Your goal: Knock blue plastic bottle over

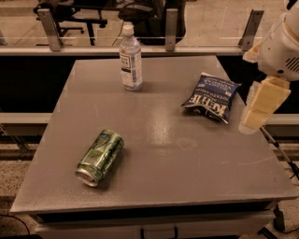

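Nearest the camera, on the front left of the grey table (pixel 187 172), a green drink can (pixel 100 158) lies on its side, its silver top end turned toward the front edge and its body angled back and to the right; the table surface around it shows faint scuffs and a pale sheen toward the middle.

Farther back, off the table's right edge, the gripper (pixel 258 109) hangs in the air below the white rounded housing of the arm (pixel 280 46); its cream-coloured end points down and to the left; it touches nothing and nothing is seen in its grasp; whether it is spread or closed I cannot tell from this side.

Just to the left of the gripper, on the right-hand part of the tabletop, a dark blue chip bag (pixel 210 97) lies flat with its white lettering facing up; it is near the gripper but apart from it.

Farther still, toward the table's back edge and left of centre, the blue plastic bottle (pixel 130 58) stands upright, white cap on top, its white-and-blue label wrapped round the middle; it is well apart from the gripper, the bag and the can.

Behind the table runs a rail with metal posts (pixel 171 29); beyond that, an office chair (pixel 74 14) stands on the floor.
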